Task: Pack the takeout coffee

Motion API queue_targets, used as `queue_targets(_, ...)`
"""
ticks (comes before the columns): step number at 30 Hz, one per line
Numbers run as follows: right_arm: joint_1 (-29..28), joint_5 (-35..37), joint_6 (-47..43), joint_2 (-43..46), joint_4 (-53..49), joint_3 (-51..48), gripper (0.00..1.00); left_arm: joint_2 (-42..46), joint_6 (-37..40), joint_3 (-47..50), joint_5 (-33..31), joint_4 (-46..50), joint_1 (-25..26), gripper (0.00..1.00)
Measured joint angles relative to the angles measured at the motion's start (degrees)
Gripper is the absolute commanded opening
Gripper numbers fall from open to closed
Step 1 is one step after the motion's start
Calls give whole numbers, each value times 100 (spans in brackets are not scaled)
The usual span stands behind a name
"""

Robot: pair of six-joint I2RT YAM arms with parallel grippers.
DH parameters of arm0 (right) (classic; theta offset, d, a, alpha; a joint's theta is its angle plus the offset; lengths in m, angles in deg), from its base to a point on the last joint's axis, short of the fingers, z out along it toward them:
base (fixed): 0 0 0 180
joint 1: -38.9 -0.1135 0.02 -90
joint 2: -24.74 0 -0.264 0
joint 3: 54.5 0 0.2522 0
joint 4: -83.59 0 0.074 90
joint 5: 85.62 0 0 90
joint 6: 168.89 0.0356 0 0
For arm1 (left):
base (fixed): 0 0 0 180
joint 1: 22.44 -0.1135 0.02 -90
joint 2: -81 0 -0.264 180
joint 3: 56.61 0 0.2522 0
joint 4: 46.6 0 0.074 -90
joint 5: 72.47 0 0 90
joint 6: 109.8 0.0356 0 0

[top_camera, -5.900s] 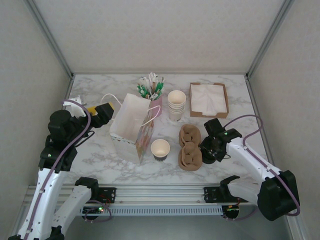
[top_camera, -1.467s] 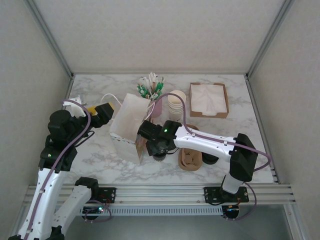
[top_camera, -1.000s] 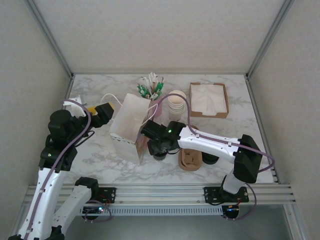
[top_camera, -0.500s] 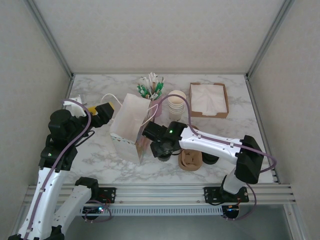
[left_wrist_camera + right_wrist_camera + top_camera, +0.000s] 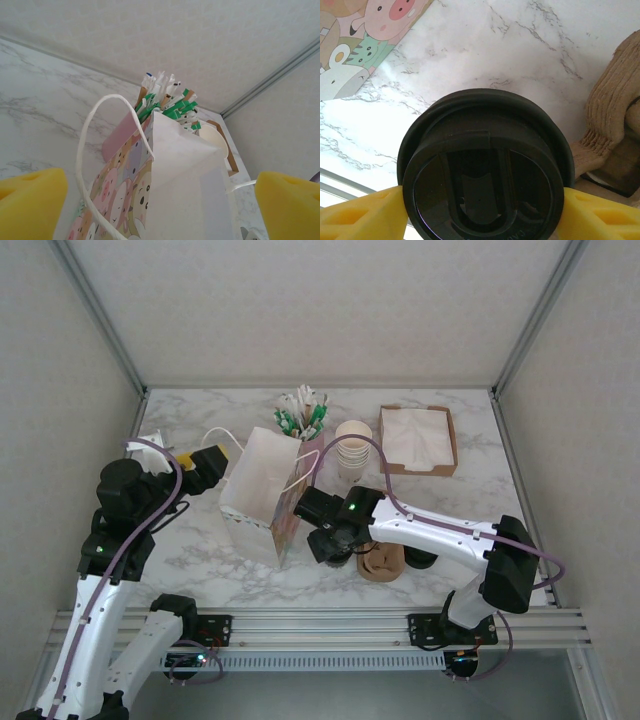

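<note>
TOOL: right gripper (image 5: 330,543) astride lidded takeout coffee (image 5: 482,175), pinching or clear impossible to tell; left gripper (image 5: 160,200) spread wide, empty, facing bag (image 5: 262,495) | WHERE: coffee at centre of top view, between bag and carrier (image 5: 385,560) | RISK: tipping from a loose hold; bag toppled by leftward swing

Left claw (image 5: 160,202) wide apart, raised.

white arms (image 5: 440,532) w/ blk joints, purple cables (image 5: 150,515), yellow hand pads (image 5: 30,200).

paper bag (image 5: 185,200) centre | stirrers (image 5: 167,100) behind | yellow fingertips (image 5: 30,202) apart
</note>
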Motion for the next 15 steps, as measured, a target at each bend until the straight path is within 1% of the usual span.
queue_targets(10,0,-122,118,17,4,0,83,0,0,-2,0,0,0,96)
queue_targets(15,0,-122,221,120,4,0,85,0,0,0,0,0,0,96)
